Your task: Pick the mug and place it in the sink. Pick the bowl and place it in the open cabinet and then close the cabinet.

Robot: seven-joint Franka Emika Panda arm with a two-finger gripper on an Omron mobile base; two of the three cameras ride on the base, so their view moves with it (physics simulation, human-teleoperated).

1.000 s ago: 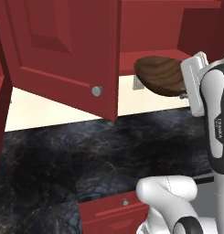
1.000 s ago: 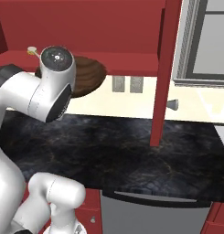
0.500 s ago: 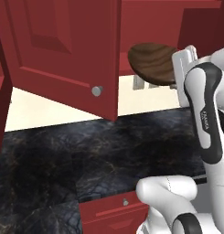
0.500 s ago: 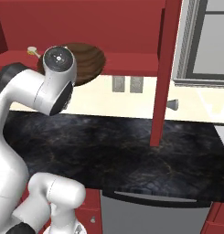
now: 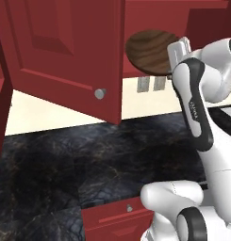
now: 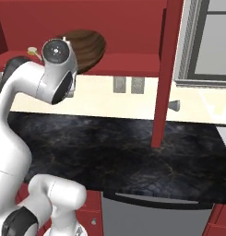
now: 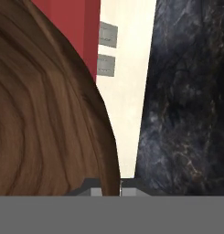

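The wide, shallow, dark brown wooden bowl is held up in the air at the level of the tall dark red cabinet, in front of its lower edge and well above the black marbled stone counter; from the right base camera the bowl shows tilted, its grained face turned outward, partly behind the arm's white wrist. The 2-finger gripper is pinching the bowl's rim, fingers pressed nearly together with the thin wall between them; the hand camera shows the wood grain right against the tips.

Judged as an object, the bowl looks stiff and light but broad, so held by 1 edge it will want to swing or twist about the pinch; smooth wood may be a little slippery; a rim grip is the only practical hold, since the body is too wide to span. It is not fragile, though knocking it on the open raised-panel door or the shelf lip could shift it.

The bowl carries nothing visible; the cabinet interior cannot be seen well enough to tell its contents.
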